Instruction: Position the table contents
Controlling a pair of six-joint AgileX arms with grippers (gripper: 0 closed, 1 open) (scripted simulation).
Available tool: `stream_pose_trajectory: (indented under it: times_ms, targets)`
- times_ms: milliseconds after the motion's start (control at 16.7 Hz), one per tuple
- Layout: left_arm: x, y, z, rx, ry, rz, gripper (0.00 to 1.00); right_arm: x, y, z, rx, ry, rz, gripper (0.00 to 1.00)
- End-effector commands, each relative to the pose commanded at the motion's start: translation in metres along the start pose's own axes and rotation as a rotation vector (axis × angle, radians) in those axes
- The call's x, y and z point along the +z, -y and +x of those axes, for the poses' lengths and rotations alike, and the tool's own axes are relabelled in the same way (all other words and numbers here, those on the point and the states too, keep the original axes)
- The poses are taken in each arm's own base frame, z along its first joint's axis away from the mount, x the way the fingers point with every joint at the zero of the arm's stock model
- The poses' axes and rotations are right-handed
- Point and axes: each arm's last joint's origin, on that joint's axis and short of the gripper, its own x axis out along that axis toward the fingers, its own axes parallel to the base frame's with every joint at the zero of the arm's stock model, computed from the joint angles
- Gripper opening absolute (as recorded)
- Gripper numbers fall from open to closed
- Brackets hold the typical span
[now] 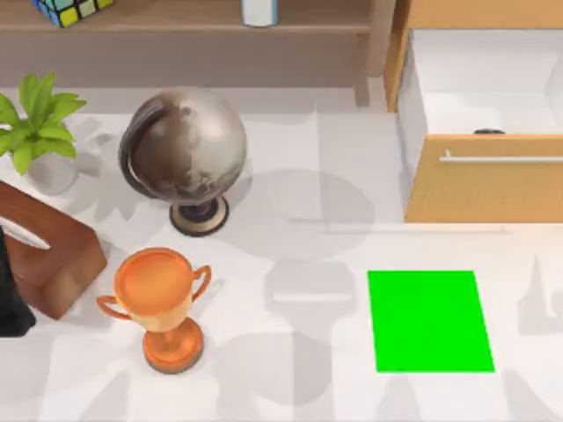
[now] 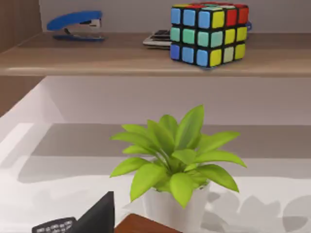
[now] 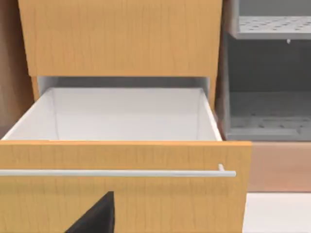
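Observation:
A sliver of a small black mouse [image 1: 489, 132] shows inside the open wooden drawer [image 1: 482, 176] at the table's back right, just behind the drawer front; the rest of it is hidden. The white table [image 1: 290, 378] spreads below. My left arm [image 1: 10, 299] sits at the table's far left edge beside a brown wooden box [image 1: 48, 255]. A dark part of the left gripper [image 2: 97, 217] faces the potted plant [image 2: 177, 165]. A dark part of the right gripper [image 3: 97, 217] hangs in front of the drawer front [image 3: 121, 184], near its metal handle [image 3: 116, 173].
A bright green mat [image 1: 429, 320] lies front right. A grey-brown globe [image 1: 185, 154] stands back left, an orange trophy [image 1: 163, 303] in front of it, a potted plant [image 1: 35, 123] at far left. A shelf holds a colour cube [image 2: 209, 33] and blue stapler [image 2: 75, 24].

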Motion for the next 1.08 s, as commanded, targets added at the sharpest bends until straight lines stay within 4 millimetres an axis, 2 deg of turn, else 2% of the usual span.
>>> stream_pose_trajectory:
  times_ms: [180, 300, 420, 600, 720, 840, 960, 1080]
  targets:
    - [0.0, 0.0, 0.0, 0.0, 0.0, 0.0, 1.0, 0.002, 0.0, 0.0, 0.004, -0.006, 0.001, 1.0]
    - [0.0, 0.0, 0.0, 0.0, 0.0, 0.0, 1.0, 0.012, -0.002, 0.0, 0.018, -0.04, 0.007, 1.0]
    - [0.0, 0.0, 0.0, 0.0, 0.0, 0.0, 1.0, 0.03, -0.003, 0.003, 0.032, -0.097, 0.014, 1.0]
    - [0.0, 0.0, 0.0, 0.0, 0.0, 0.0, 1.0, 0.069, -0.005, 0.016, 0.043, -0.229, 0.025, 1.0]
    - [0.0, 0.0, 0.0, 0.0, 0.0, 0.0, 1.0, 0.098, -0.007, 0.037, 0.044, -0.346, 0.032, 1.0]
    - [0.0, 0.0, 0.0, 0.0, 0.0, 0.0, 1.0, 0.125, -0.011, 0.068, 0.042, -0.478, 0.036, 1.0]
    - [0.0, 0.0, 0.0, 0.0, 0.0, 0.0, 1.0, 0.145, -0.016, 0.108, 0.041, -0.616, 0.037, 1.0]
    - [0.0, 0.0, 0.0, 0.0, 0.0, 0.0, 1.0, 0.153, -0.023, 0.156, 0.04, -0.758, 0.035, 1.0]
